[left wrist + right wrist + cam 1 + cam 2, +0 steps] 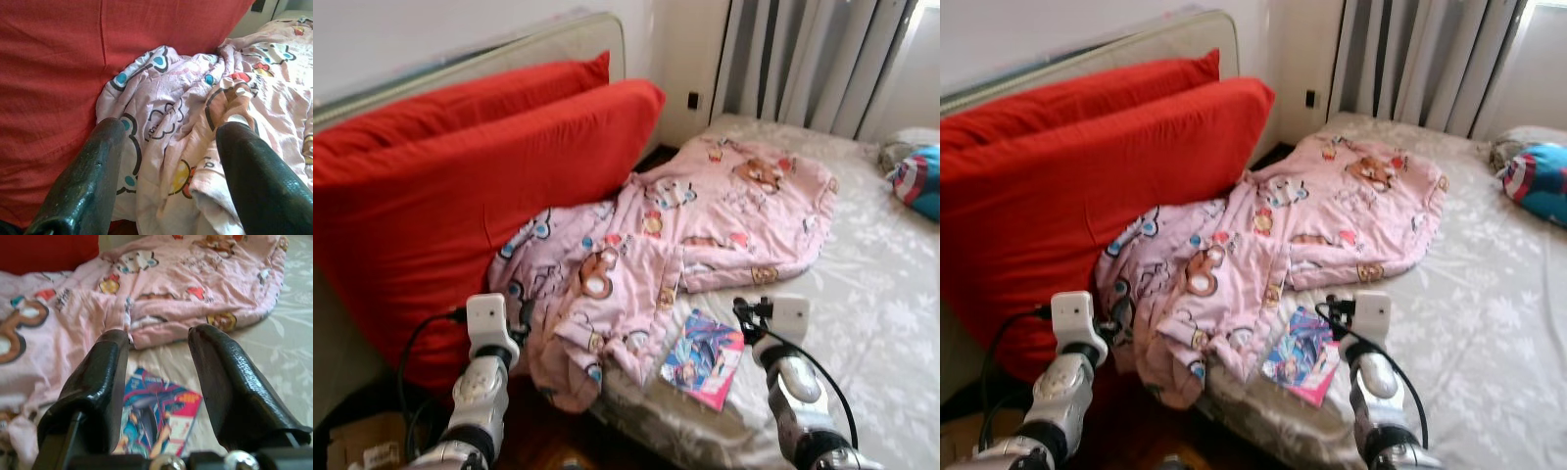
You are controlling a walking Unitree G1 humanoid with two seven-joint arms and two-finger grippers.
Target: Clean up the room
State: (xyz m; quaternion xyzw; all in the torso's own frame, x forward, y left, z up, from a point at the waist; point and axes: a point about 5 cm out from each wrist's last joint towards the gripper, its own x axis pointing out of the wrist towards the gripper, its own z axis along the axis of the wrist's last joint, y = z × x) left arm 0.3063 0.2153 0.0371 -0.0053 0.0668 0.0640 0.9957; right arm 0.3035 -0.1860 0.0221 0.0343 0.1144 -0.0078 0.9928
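A pink cartoon-print blanket (685, 230) lies crumpled across the bed's near corner, its end hanging over the edge. A colourful comic book (703, 358) rests flat on the bed just below the blanket. My left gripper (168, 147) is open, close in front of the blanket's hanging folds (186, 147) by the red cushion. My right gripper (159, 345) is open too, hovering just above and short of the comic book (156, 413). Both wrists, left (491, 328) and right (783, 328), show low in the head views.
Two big red cushions (460, 176) lean against the wall left of the bed. The bed has a grey patterned sheet (881, 313). A blue and red pillow (920, 181) lies at the far right. Grey curtains (813, 59) hang behind. A cardboard box (362, 446) sits on the floor at lower left.
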